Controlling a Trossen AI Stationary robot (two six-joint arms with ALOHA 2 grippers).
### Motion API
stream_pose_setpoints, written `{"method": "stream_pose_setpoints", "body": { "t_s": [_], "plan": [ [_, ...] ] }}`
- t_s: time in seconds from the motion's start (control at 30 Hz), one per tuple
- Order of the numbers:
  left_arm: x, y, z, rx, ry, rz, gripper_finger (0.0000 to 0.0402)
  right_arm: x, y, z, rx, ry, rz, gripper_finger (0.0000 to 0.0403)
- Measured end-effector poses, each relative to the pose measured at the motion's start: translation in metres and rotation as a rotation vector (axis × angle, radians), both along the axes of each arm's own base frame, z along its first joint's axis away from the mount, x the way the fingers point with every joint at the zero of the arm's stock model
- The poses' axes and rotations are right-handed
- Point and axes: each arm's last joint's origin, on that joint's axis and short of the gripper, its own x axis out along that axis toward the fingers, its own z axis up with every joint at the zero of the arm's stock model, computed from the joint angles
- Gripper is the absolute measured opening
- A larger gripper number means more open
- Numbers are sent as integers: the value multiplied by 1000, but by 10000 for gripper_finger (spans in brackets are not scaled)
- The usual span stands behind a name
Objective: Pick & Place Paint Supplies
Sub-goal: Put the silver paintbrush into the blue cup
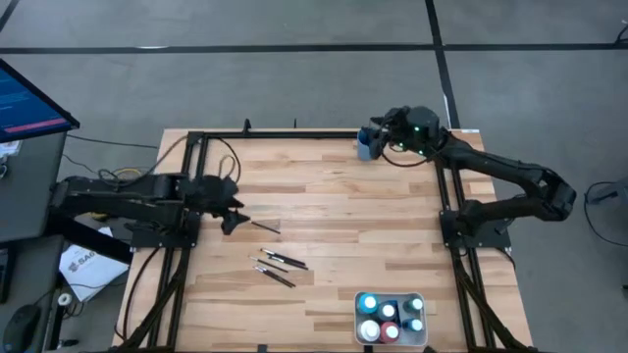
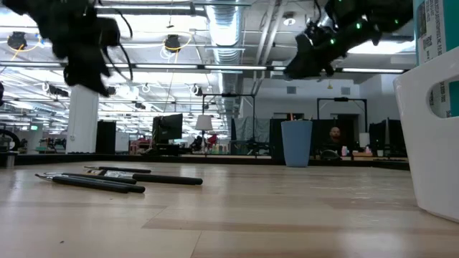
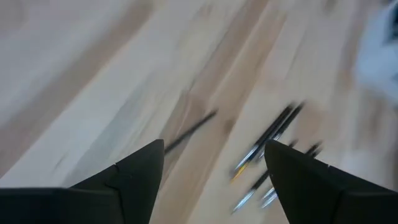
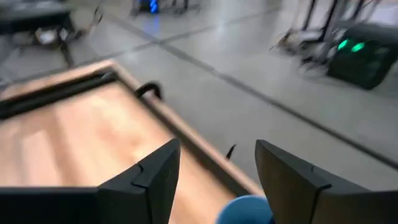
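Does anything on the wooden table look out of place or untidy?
Yes: several thin dark paintbrushes lie scattered loose on the light wooden table, one apart from the rest, while the small paint bottles stand together in the white rectangular tray.

We are looking across a pale wooden table (image 1: 334, 211) into a large open hall. Strip lights (image 2: 237, 66) are glowing under exposed ceiling ducts (image 2: 231, 21). A white pillar (image 2: 82, 122) is standing far left, dark monitors (image 2: 166, 129) are lining the far desks, and grey floor (image 1: 294, 83) is surrounding the table.
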Motion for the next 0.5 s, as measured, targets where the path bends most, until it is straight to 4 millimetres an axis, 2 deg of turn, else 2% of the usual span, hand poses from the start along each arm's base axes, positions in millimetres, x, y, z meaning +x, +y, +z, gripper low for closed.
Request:
{"method": "stream_pose_setpoints", "body": {
  "t_s": [0.2,0.3,0.5],
  "plan": [
    [8,-4,-44,32,182,-83,269,27,25,0,60,103,132,177],
    [13,-5,-53,47,180,-73,269,39,34,-9,92,121,170,165],
    [18,-1,-68,156,288,-25,269,56,42,-28,131,182,215,146]
  ]
}}
